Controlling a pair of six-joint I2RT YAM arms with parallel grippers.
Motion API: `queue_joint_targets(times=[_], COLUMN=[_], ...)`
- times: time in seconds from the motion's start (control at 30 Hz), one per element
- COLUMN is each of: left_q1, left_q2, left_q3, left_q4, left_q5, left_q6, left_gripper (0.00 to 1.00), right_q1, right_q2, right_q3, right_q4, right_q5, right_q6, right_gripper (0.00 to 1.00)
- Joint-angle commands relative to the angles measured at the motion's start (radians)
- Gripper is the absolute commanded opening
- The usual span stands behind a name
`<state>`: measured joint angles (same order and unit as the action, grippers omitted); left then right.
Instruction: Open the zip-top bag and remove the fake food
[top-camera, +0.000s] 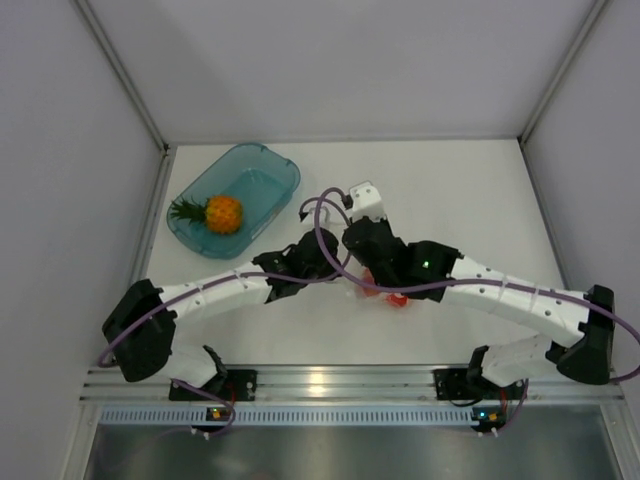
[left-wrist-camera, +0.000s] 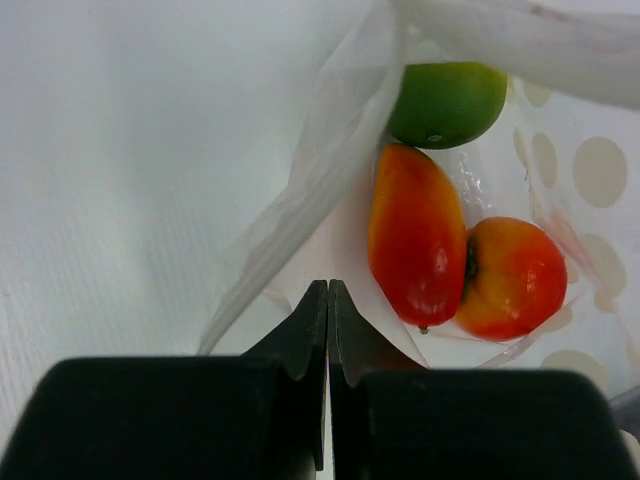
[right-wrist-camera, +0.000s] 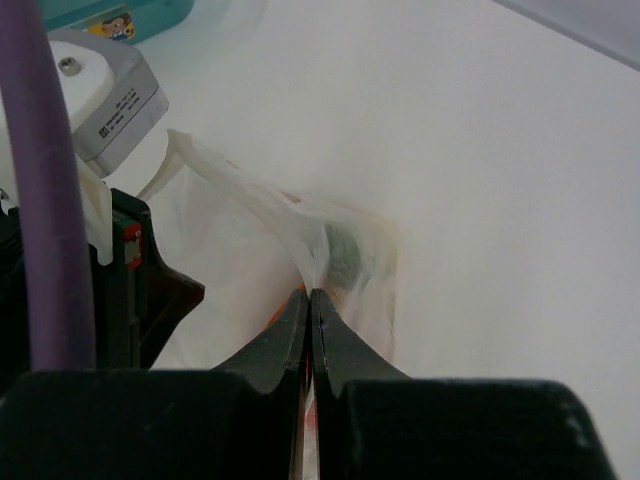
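The zip-top bag (left-wrist-camera: 330, 170) lies under both wrists at mid-table, mostly hidden in the top view, where only a red bit of it (top-camera: 397, 298) shows. My left gripper (left-wrist-camera: 328, 285) is shut on the bag's film near its mouth. Through the film I see fake food: a green fruit (left-wrist-camera: 445, 102), a long red-orange fruit (left-wrist-camera: 415, 235) and a rounded red-orange one (left-wrist-camera: 510, 278). My right gripper (right-wrist-camera: 310, 292) is shut on a ridge of the bag (right-wrist-camera: 250, 230), with film showing between its jaws. An orange pineapple (top-camera: 222, 213) lies in the teal tray (top-camera: 280, 165).
The teal tray stands at the back left of the white table (top-camera: 460, 190). Purple cables (top-camera: 322, 235) loop over the two wrists. A white camera block (right-wrist-camera: 105, 90) and black arm parts sit close on the right gripper's left. Grey walls enclose the table.
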<state>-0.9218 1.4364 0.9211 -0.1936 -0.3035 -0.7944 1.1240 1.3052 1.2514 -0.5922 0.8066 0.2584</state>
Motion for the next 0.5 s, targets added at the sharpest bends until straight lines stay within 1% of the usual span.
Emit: queue_joint_targets(times=[0.0,0.07,0.17,0.2,0.23,0.33,0.37,0.47], left_q1=[-0.003,-0.003,-0.003,-0.003,-0.003,-0.005,-0.008,-0.04], left_q2=[-0.082,-0.106,-0.137,-0.143,-0.157,-0.175,-0.182,-0.182], left_q3=[-0.011,-0.022,-0.047,-0.056,-0.079,-0.128,-0.134,-0.12], left_q4=[-0.001,0.012,0.054,0.071,0.118,0.183,0.239,0.249], left_q5=[-0.011,0.007,0.059,0.075,0.09,0.151,0.164,0.152], left_q6=[-0.012,-0.026,-0.066,-0.077,-0.089,-0.123,-0.132,-0.1], left_gripper=[0.0,0.0,0.0,0.0,0.0,0.0,0.0,0.0], right_q1=[0.031,0.046,0.075,0.082,0.091,0.099,0.1,0.099], right_q2=[-0.01,-0.03,-0.046,-0.05,-0.055,-0.063,-0.061,-0.043], right_q3=[0.014,-0.029,-0.084,-0.093,-0.101,-0.119,-0.121,-0.103], right_q4=[0.032,0.089,0.15,0.153,0.157,0.16,0.161,0.132], right_q5=[0.003,-0.033,-0.021,0.008,0.026,0.058,0.06,0.086], right_q6=[0.093,0.133,0.195,0.229,0.242,0.271,0.271,0.285], right_gripper=[0.0,0.0,0.0,0.0,0.0,0.0,0.0,0.0])
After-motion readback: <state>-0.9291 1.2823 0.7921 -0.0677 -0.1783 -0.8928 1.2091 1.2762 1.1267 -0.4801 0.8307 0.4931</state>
